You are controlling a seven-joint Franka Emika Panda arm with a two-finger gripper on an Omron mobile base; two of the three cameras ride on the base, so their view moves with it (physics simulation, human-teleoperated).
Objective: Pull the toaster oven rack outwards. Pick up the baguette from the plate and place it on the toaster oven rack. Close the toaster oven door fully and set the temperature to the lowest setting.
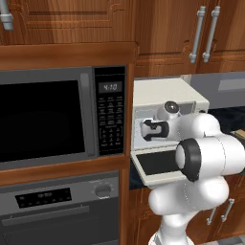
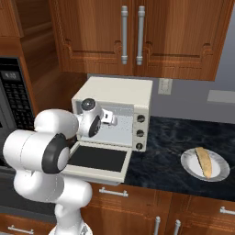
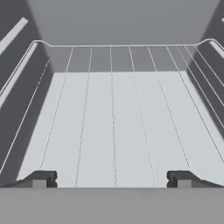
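The toaster oven [image 2: 114, 114] stands on the dark marbled tabletop [image 2: 160, 151] beside the microwave [image 1: 62, 115], and the toaster oven door [image 2: 98, 158] lies folded down flat, which gives the arm a clear way into the cavity. The gripper [image 3: 113, 179] is held level at the mouth of the oven, pointed straight inward; in the hand view its jaws stand wide apart, one tip low at each side, with nothing between them. That posture fits the first step of the task: the hand appears lined up to take hold of the front edge of the toaster oven rack [image 3: 113, 118] and draw it outward. The rack seems to sit fully inside, its thin pale wires running from front to back over a light grey floor and turning up at the rear corners against the darker cavity walls. Whether the jaws are already level with the front wire cannot be told from here. The baguette [image 2: 203, 161] lies untouched on the plate [image 2: 220, 172], well apart from the oven to the right on the same tabletop; it is a short tan loaf with tapered ends, lying slantwise across the white dish. The knobs [image 2: 140, 133] run down the oven's right front, not yet attended to.
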